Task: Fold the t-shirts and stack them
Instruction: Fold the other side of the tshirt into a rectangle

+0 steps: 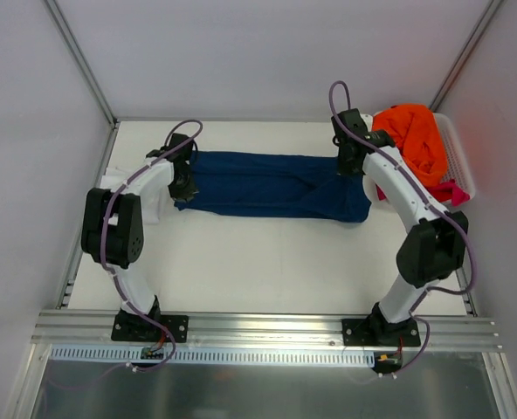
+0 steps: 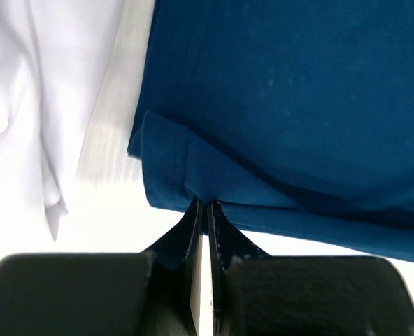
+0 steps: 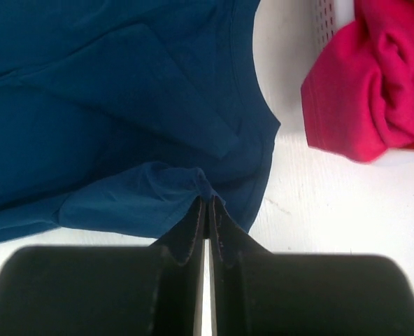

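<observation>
Step in hand: folding the navy t-shirt [image 1: 276,185]. It lies as a long narrow band across the far half of the table [image 1: 267,262], w/ both sleeves apparently tucked in already.

L gripper [image 2: 201,203]: jaws closed tight on a pinch of navy cloth at the near edge of the shirt's left end. R gripper [image 3: 207,199]: same, clamped on a bunched bit of the near edge at the right end, by the curved seam.

White t-shirt [image 2: 25,105] sits just beside the left end. Orange t-shirt [image 1: 411,135] and magenta t-shirt [image 3: 364,91] are heaped in the white basket [image 1: 458,153] at right.

Next move, I'd judge: the L gripper lets go first, then the R, and both close again for a fresh grip.
</observation>
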